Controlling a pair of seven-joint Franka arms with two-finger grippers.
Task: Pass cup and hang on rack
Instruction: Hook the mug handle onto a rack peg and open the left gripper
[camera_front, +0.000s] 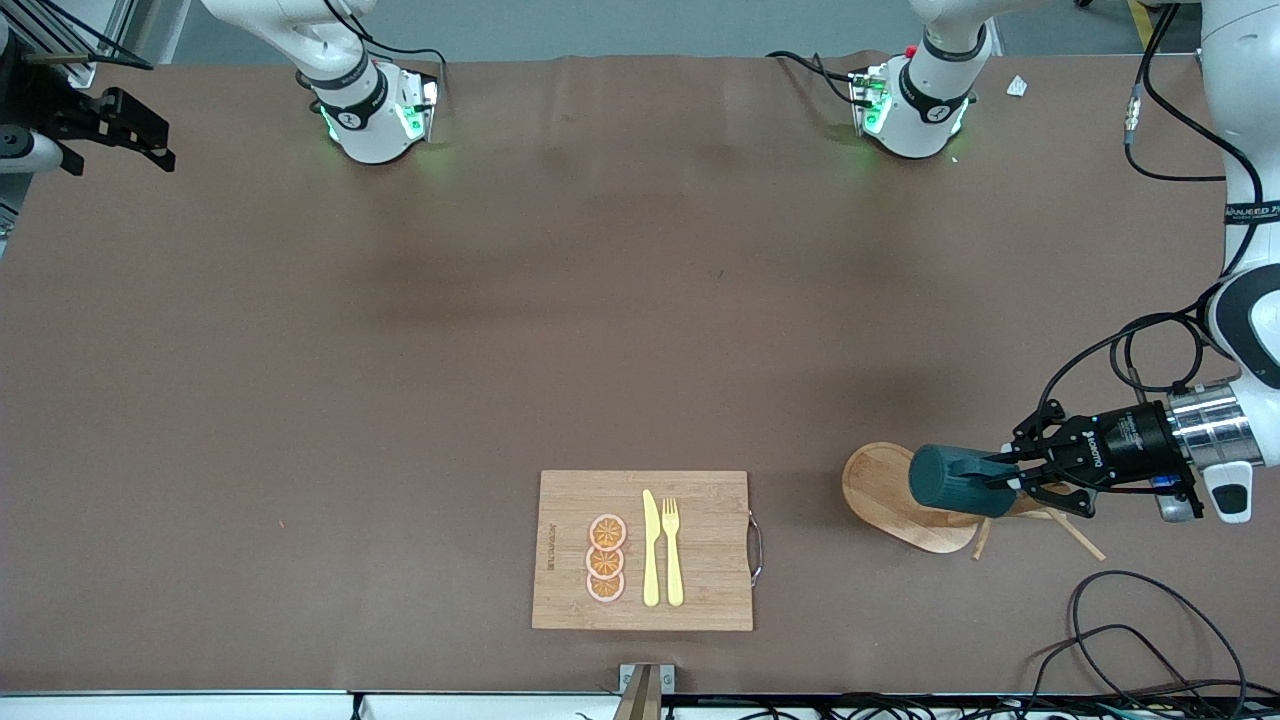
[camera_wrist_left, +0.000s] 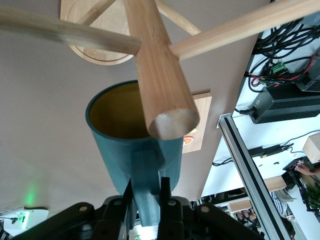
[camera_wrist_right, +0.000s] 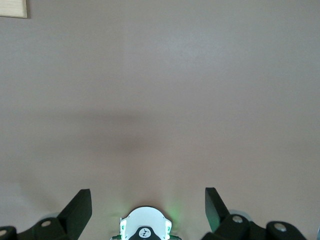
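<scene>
Teal mug (camera_front: 958, 480) is pinched by its handle in my left gripper (camera_front: 1020, 478), lying sideways over the wooden mug tree (camera_front: 880, 490), which sits at 3 o'clock from the cutting board (camera_front: 700, 590). From the wrist, the post top (camera_wrist_left: 172, 122) crosses the rim, so I'd line the handle loop up with a peg (camera_wrist_left: 240, 27) before letting go. Right gripper (camera_wrist_right: 148, 205) waits, spread wide and empty.
</scene>
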